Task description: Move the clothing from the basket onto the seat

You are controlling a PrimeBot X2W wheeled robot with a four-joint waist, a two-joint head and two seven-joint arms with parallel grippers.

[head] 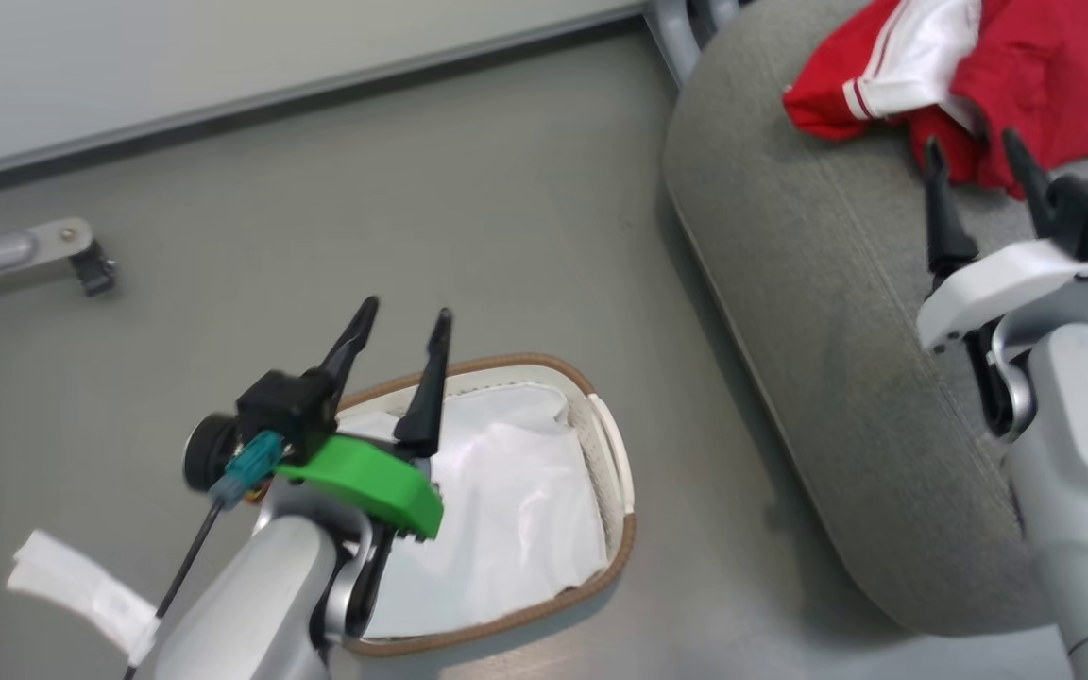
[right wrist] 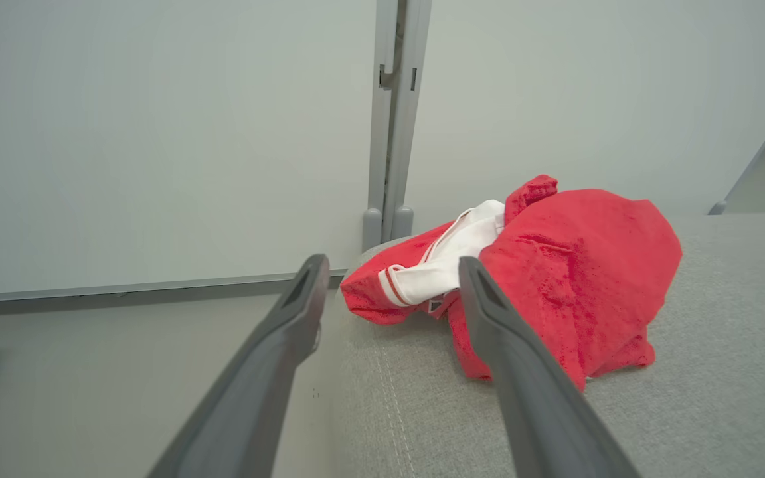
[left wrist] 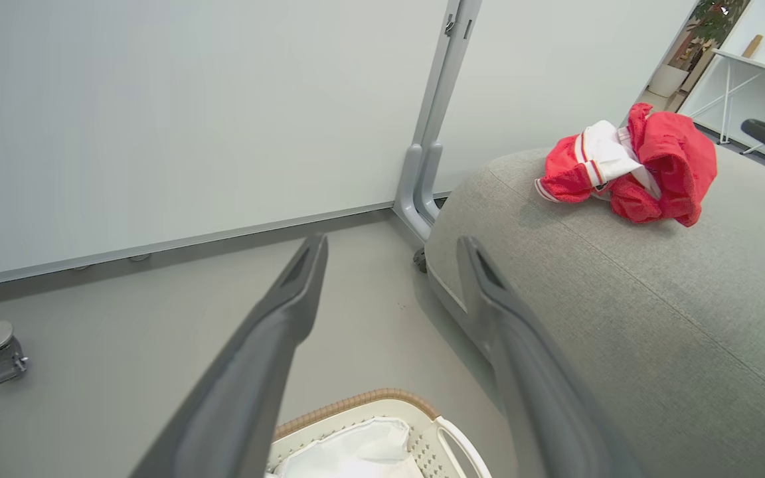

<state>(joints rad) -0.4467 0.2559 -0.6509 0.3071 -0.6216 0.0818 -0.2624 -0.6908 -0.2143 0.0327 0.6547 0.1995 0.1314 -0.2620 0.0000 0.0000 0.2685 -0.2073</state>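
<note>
The red clothing with white-striped trim lies crumpled on the grey seat near its rounded corner, also seen as the clothing and the clothing. My right gripper hovers just in front of it, open and empty; its fingers frame the pile's near edge. The white basket with a brown rim stands on the floor and holds a flat white cloth. My left gripper hangs open above the basket's far rim, empty.
A pale partition wall with a grey post runs behind the floor. A grey caster foot sits at the left. A white tag hangs by my left forearm. Bare floor lies between basket and seat.
</note>
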